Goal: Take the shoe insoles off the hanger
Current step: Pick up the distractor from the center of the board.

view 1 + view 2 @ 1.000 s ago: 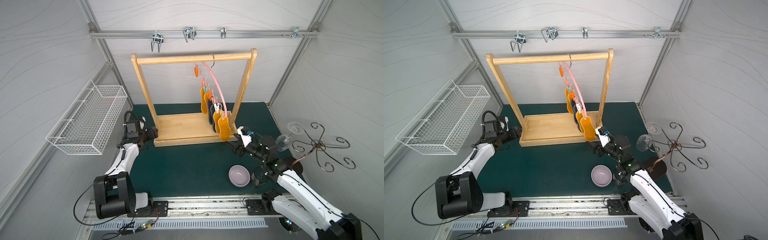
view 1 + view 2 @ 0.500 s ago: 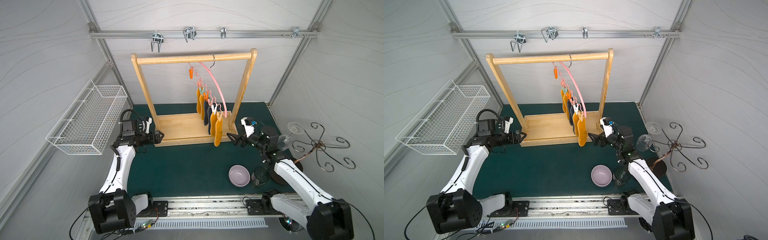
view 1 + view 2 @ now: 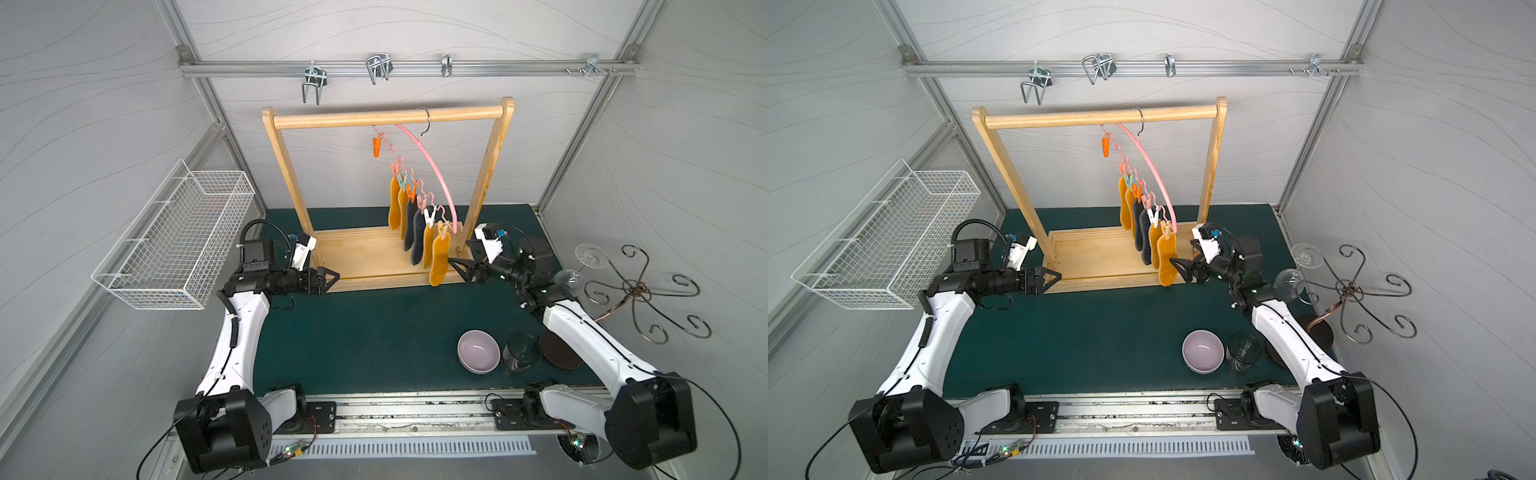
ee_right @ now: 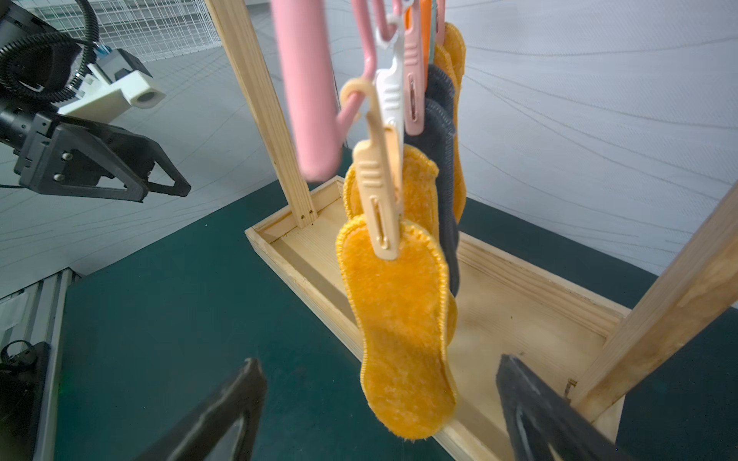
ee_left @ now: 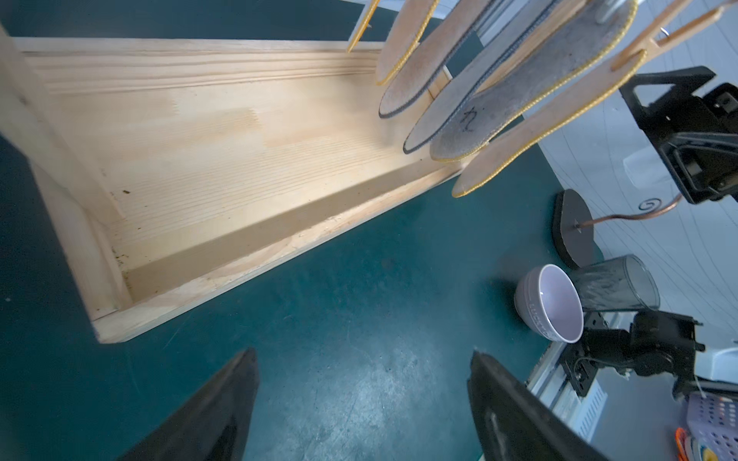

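The pink hanger (image 3: 432, 166) (image 3: 1152, 166) hangs tilted by its dark hook from the wooden rail. Several shoe insoles, mustard-orange (image 3: 438, 259) (image 3: 1166, 262) and dark grey (image 3: 417, 241), dangle from its clothespins. My right gripper (image 3: 457, 268) (image 3: 1177, 266) is open just right of the lowest mustard insole (image 4: 403, 331). In the right wrist view that insole's tip hangs between the spread fingers of this gripper (image 4: 377, 361), touching neither. My left gripper (image 3: 332, 279) (image 3: 1057, 277) (image 5: 361, 353) is open and empty over the mat at the rack's front left corner. Pale insole undersides (image 5: 539, 119) show far ahead of it.
The wooden rack (image 3: 386, 116) stands on a shallow wooden tray base (image 3: 361, 253). A white wire basket (image 3: 178, 245) hangs on the left wall. A lilac bowl (image 3: 478, 351) and a dark glass (image 3: 517, 353) sit front right, beside a curly metal stand (image 3: 636, 291) holding a wine glass (image 3: 590, 255).
Both grippers have opened wider. The left arm rose and reached right to the rack's front corner. The hanger swung left and back; the right gripper now frames the lowest insole's tip.
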`<state>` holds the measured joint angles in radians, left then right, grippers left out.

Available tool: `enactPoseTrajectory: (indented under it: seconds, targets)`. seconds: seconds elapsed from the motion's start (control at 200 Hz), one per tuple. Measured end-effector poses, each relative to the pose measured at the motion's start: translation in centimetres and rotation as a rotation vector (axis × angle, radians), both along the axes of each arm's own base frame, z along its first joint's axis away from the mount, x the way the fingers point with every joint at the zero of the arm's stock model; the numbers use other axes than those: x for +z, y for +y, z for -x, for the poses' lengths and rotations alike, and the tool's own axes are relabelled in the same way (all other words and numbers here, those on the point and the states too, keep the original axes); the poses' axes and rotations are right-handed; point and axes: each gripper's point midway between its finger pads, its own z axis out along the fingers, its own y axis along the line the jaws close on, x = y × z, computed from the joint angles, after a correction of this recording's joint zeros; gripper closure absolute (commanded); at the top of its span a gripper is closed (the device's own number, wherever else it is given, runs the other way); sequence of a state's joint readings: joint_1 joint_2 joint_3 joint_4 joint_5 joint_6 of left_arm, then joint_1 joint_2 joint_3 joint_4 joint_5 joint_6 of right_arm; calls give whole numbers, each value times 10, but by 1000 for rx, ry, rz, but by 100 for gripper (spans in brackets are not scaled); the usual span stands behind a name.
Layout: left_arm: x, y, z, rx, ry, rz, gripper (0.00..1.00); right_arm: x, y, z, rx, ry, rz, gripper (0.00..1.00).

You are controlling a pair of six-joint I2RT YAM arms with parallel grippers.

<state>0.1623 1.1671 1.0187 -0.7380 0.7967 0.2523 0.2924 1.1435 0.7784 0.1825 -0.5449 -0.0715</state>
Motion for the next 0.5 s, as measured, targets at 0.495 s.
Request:
enactPoseTrajectory:
  seconds: [0.495]
  targets:
    - [16,-82,29,-331,-35,18,13,0,-116,52,-716,386,-84,19]
